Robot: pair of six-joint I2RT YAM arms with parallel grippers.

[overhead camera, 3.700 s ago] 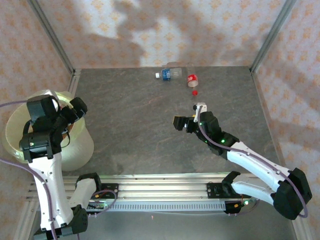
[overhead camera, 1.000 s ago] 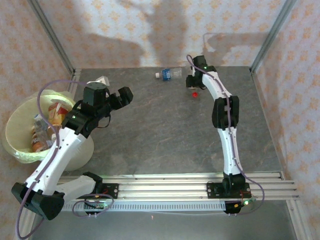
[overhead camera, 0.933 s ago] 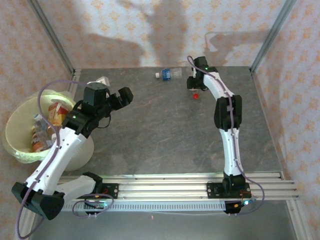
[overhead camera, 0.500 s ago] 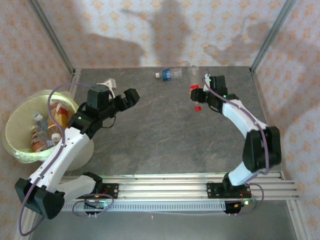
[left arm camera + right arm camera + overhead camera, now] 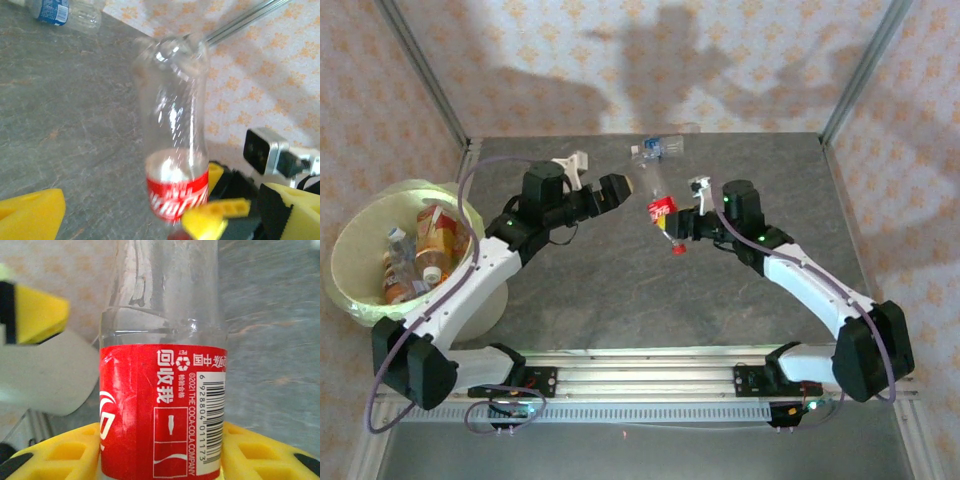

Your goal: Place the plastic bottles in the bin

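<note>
Our right gripper (image 5: 685, 225) is clamped on the red-label Coke bottle (image 5: 661, 211) mid-table (cap end toward the near side). Left gripper (image 5: 615, 190) has its jaws wide apart, just left of it. Blue-label bottle (image 5: 655, 149) lies far back, bin (image 5: 342, 250) at left.

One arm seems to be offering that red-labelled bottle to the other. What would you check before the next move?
1. Right end effector shut on the red-label bottle: ok.
2. Left end effector open toward it: ok.
3. Bottle body far enough between the left fingers to grab: cannot tell.
4. Bin has free space inside: ok.
5. Blue-label bottle lying far back, clear of both end effectors: ok.
</note>
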